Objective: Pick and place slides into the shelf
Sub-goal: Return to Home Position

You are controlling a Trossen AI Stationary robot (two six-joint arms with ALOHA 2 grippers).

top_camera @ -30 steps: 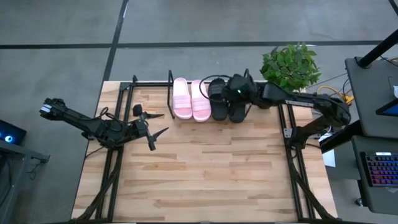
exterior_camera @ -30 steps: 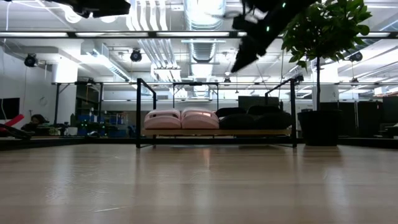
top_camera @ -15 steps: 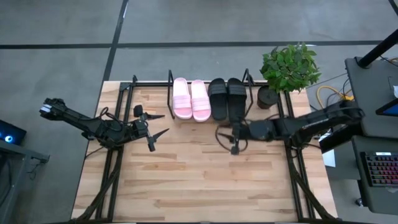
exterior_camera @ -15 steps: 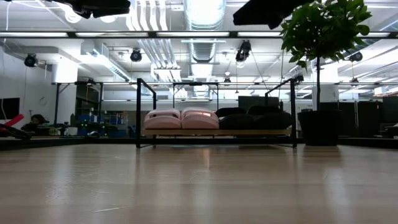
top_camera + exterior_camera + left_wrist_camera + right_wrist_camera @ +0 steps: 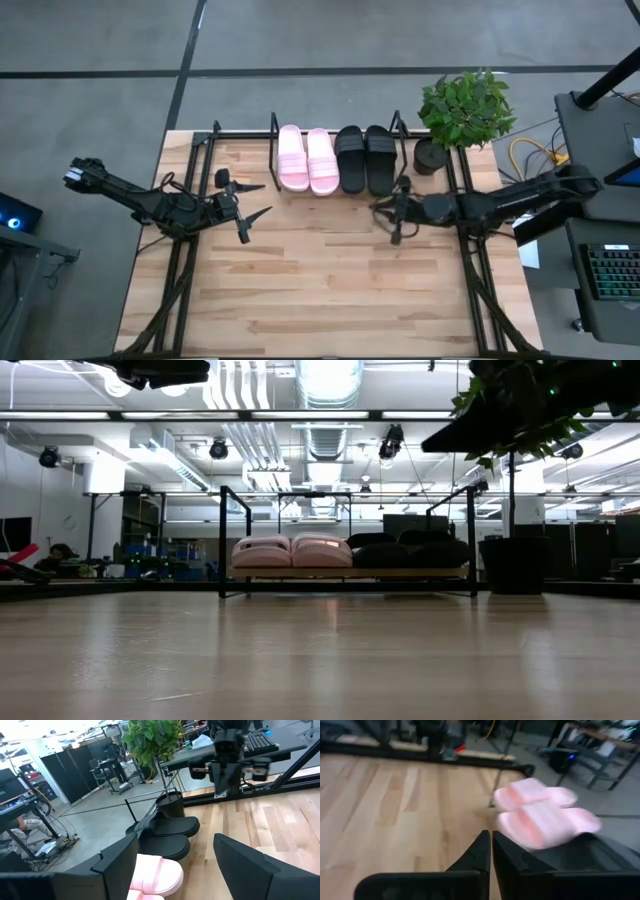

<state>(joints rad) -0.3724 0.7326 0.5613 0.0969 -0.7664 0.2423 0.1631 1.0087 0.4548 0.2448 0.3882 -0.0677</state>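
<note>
slides: pink slides (image 5: 308, 160) and black slides (image 5: 365, 160) side by side on shelf (image 5: 350, 572), far table edge.
left gripper (image 5: 265, 196): spread, empty, table's left side.
right gripper (image 5: 490, 836): pressed together, empty, near black slides.

Four slides were in view, all in the upper middle of the high view: two pink slides (image 5: 292, 158) (image 5: 321, 160) and two black slides (image 5: 350, 158) (image 5: 380, 158). The low view gave the same count, two pink on the left and two black on the right. There was one shelf (image 5: 274, 138) and one wooden table (image 5: 330, 275). One potted plant (image 5: 466, 105) showed at the upper right. Two dark arms were counted, one at each side of the frame, and each carried one gripper: the left gripper (image 5: 265, 196) and the right gripper (image 5: 378, 207). One keyboard (image 5: 612, 272) showed at the lower right edge.
</note>
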